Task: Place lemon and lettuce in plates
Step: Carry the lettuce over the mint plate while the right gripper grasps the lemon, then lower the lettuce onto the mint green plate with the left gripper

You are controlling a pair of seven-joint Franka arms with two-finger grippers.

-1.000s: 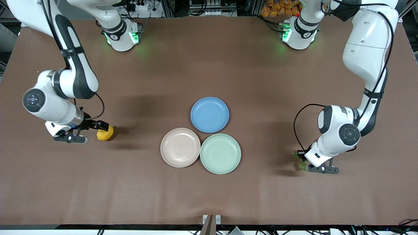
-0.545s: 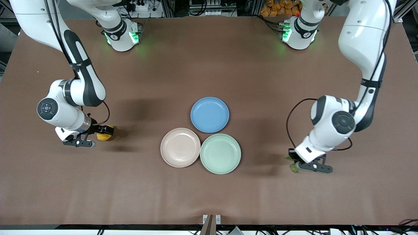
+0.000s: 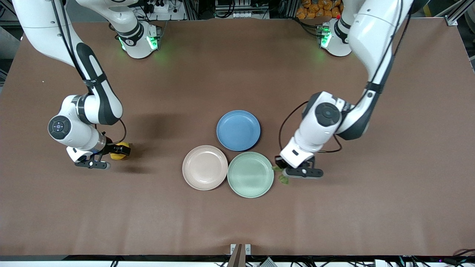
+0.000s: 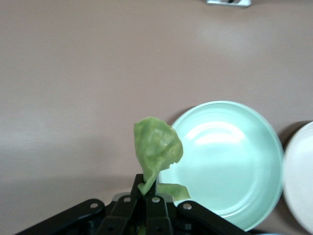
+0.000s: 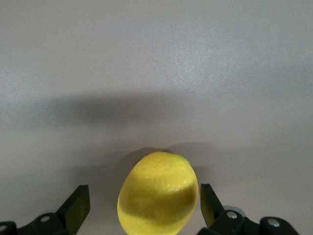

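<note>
A dull-green lettuce (image 4: 156,152) leaf hangs from my left gripper (image 4: 149,183), which is shut on its lower end. That left gripper (image 3: 281,171) is in the air just beside the rim of the mint green plate (image 3: 250,174), at the side toward the left arm's end, and the lettuce (image 3: 284,179) shows below it. The pale pink plate (image 3: 205,167) touches the mint green plate (image 4: 230,161). The yellow lemon (image 5: 159,193) rests on the table between the fingers of my open right gripper (image 5: 142,205), with a gap on each side. The lemon (image 3: 118,156) lies toward the right arm's end, under the right gripper (image 3: 118,152).
A blue plate (image 3: 238,130) sits beside the two other plates, farther from the front camera. A small metal bracket (image 3: 240,249) stands at the table's front edge. The brown table (image 3: 371,222) is bare around the plates.
My left arm carried the lettuce from the left arm's end of the table over to the mint green plate's rim. The right gripper came down toward the lemon, which stayed put.
</note>
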